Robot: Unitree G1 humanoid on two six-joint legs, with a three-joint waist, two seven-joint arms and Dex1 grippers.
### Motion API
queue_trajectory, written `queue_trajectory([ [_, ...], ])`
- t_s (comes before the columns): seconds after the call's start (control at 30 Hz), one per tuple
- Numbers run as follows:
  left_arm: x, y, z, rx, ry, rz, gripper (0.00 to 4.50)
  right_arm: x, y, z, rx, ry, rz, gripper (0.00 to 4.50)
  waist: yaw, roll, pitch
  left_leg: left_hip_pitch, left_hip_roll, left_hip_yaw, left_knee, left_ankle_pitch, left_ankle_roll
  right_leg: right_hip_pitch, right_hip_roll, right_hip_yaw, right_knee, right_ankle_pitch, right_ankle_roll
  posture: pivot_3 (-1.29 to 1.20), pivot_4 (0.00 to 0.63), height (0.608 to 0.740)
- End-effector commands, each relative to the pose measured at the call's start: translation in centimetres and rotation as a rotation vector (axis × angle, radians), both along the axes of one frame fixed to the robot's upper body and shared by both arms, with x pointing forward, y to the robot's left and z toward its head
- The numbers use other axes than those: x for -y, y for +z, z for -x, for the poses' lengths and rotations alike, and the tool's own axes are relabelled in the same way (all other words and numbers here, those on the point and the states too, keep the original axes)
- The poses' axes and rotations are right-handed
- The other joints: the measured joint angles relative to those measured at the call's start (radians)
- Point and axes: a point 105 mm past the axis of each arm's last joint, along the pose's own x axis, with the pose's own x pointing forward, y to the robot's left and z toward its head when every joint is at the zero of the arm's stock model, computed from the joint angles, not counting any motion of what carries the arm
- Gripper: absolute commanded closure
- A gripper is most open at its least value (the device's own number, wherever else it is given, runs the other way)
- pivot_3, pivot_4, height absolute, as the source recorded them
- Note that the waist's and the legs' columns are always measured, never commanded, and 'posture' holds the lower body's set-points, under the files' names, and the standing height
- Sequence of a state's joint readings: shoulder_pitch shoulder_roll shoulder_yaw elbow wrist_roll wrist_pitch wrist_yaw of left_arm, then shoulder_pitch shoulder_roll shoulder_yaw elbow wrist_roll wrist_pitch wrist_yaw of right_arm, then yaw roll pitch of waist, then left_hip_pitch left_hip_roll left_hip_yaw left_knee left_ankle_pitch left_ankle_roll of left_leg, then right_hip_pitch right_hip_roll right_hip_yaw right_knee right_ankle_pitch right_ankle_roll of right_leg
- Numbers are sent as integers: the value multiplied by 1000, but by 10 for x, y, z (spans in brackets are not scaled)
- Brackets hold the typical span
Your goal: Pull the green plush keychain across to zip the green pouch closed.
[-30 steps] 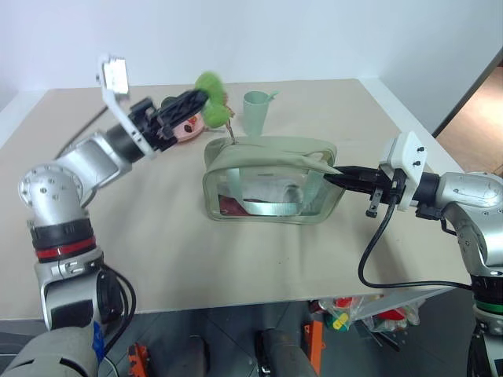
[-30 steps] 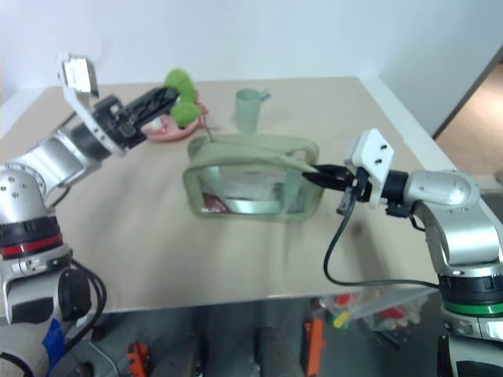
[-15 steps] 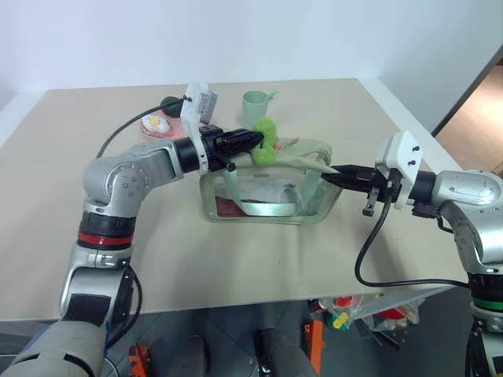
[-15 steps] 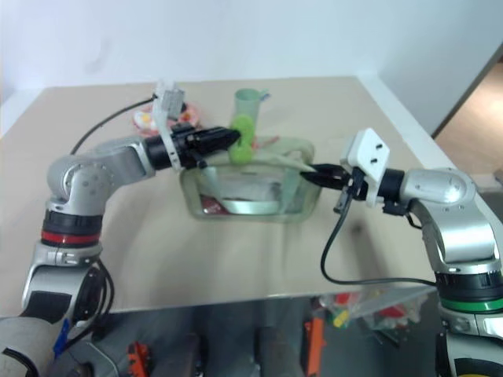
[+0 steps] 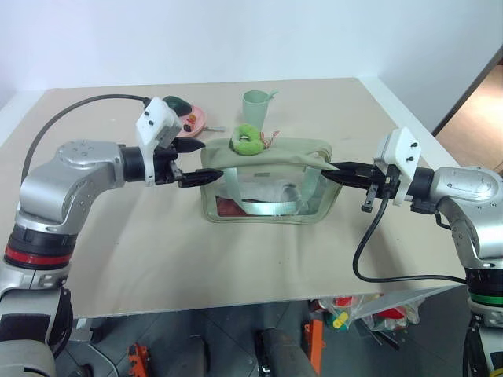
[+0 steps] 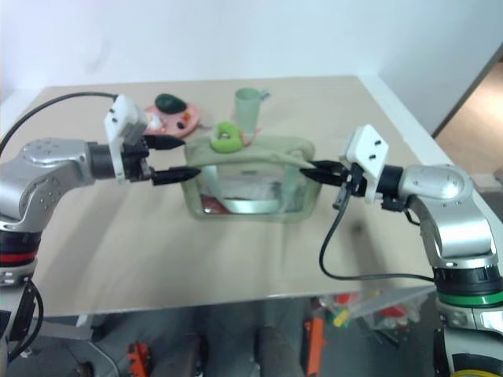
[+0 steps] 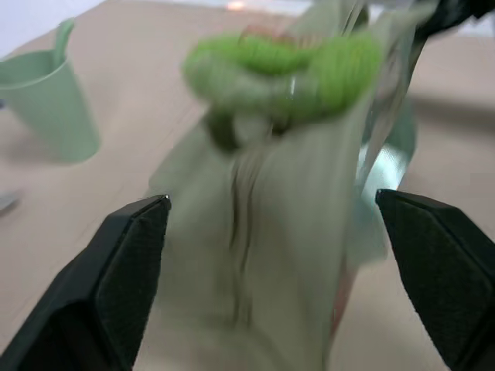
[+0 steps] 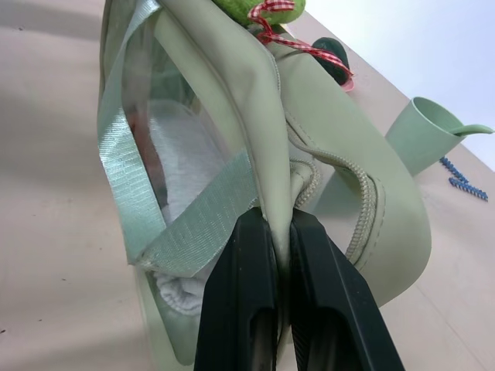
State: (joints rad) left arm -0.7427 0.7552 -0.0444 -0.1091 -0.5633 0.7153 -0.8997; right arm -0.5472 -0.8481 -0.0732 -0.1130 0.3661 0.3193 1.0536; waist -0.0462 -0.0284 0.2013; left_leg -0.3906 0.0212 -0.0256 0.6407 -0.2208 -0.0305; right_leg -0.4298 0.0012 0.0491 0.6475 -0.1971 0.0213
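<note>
Left eye view: green pouch (image 5: 267, 184) mid-table, green plush keychain (image 5: 247, 140) lying on its top near the left end, left gripper (image 5: 194, 162) spread wide and empty just beside that end, right gripper (image 5: 330, 172) clamped onto the fabric at the pouch's right end.

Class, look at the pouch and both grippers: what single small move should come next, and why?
Probably move the open left gripper onto the pouch's left end and close on it, to hold it while the right gripper goes for the keychain. The keychain lies loose on top of the pouch, near its left end, and the right gripper is pinching the far end.
</note>
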Motion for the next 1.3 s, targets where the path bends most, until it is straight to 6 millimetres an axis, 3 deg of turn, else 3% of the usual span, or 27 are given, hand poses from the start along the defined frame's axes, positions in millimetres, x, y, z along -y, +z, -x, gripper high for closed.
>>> queue_trajectory([
  [0.03,-3,6,6,91,21,38,33,-4,10,1,46,22,-2,4500,-1,0,0,0,0,0,0,0,0,0,0,0,0,0,0,0,150,740],
  [0.1,-3,-2,5,77,43,63,33,-4,10,0,45,23,-3,4500,0,0,0,0,0,1,0,0,0,0,0,1,0,0,0,0,150,740],
  [0.2,-2,-12,-2,51,92,132,777,-4,10,0,44,20,-3,4500,0,-1,0,0,0,1,1,0,0,0,0,1,0,1,1,0,150,740],
  [0.3,-2,-17,-9,55,121,158,1833,-3,10,0,27,18,-11,4500,-1,-1,0,0,0,2,1,0,0,0,0,1,0,1,1,0,150,740],
  [0.4,2,-7,-12,62,113,221,2864,-1,12,2,-47,24,-62,4500,-1,-1,0,1,0,2,1,0,0,0,0,2,0,2,1,0,150,740],
  [0.53,6,-12,-9,43,84,195,4332,-1,10,9,-91,46,-30,3027,0,-1,0,0,0,2,1,0,0,0,0,2,0,2,1,0,150,740],
  [0.57,8,-16,-6,27,70,187,4500,-1,15,11,-86,47,-32,2746,0,-1,0,0,0,2,1,0,0,0,0,2,0,2,1,0,150,740],
  [0.7,9,-20,0,3,54,180,4500,1,37,12,-66,21,-45,1319,-1,-1,0,0,0,4,1,0,1,-2,0,4,0,2,2,0,150,740],
  [0.83,9,-21,2,-11,51,179,4500,-20,78,16,-39,85,-91,31,-1,-1,0,-2,0,6,1,0,1,-5,0,6,1,3,2,0,150,740],
  [0.97,11,-21,4,-17,49,190,4500,-66,100,10,70,178,-139,31,-3,-2,0,-2,1,6,1,0,1,-5,2,7,1,3,2,0,150,740],
  [1.07,12,-18,3,-7,65,205,4500,-97,87,5,81,226,-140,31,-2,-4,-2,-2,4,5,1,0,1,-5,5,7,1,4,2,0,150,740],
  [1.17,14,-15,3,4,76,221,4500,-112,71,-2,64,240,-132,31,4,-4,-2,-8,4,4,2,0,1,-9,5,7,1,4,2,0,150,740],
  [1.3,16,-15,4,12,82,220,4500,-115,61,-10,34,232,-146,31,5,-4,-2,-16,3,4,9,-1,2,-13,4,7,1,5,3,0,150,740],
])
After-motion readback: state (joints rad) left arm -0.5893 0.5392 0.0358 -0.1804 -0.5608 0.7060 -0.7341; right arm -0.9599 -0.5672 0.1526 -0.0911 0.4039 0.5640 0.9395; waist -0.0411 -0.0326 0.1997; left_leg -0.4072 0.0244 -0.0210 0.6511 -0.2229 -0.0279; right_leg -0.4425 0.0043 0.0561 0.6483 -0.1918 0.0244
